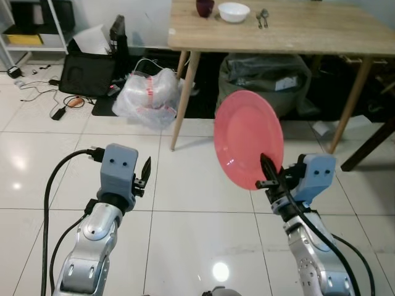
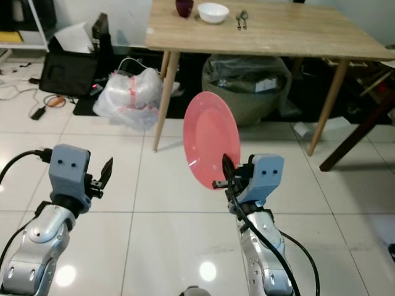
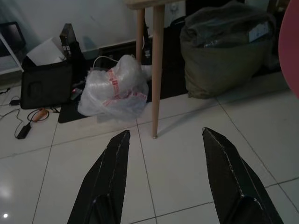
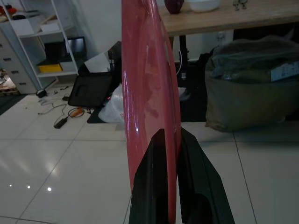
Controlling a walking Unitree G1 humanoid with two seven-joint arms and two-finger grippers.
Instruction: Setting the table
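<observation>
- the pink plate (image 1: 248,137) is round, glossy and plain, held upright on its edge in the air in front of the table (image 1: 296,31), its face turned toward the robot's left.
- the right end effector (image 1: 266,169) is clenched on the plate's lower rim, one black finger on each face.
- the left end effector (image 3: 166,172) is released, fingers spread wide apart over the floor (image 1: 191,209), gripping nothing.
- the table is light wood with slanted legs; on its top stand a dark cup (image 1: 205,7), a white bowl (image 1: 234,12) and two spoons (image 1: 261,18).
- the floor is shiny white tile.
- under and beside the table sit an olive bag (image 1: 262,77), a clear plastic bag (image 1: 150,95), a black case (image 1: 87,73) and loose cables (image 1: 62,102).
</observation>
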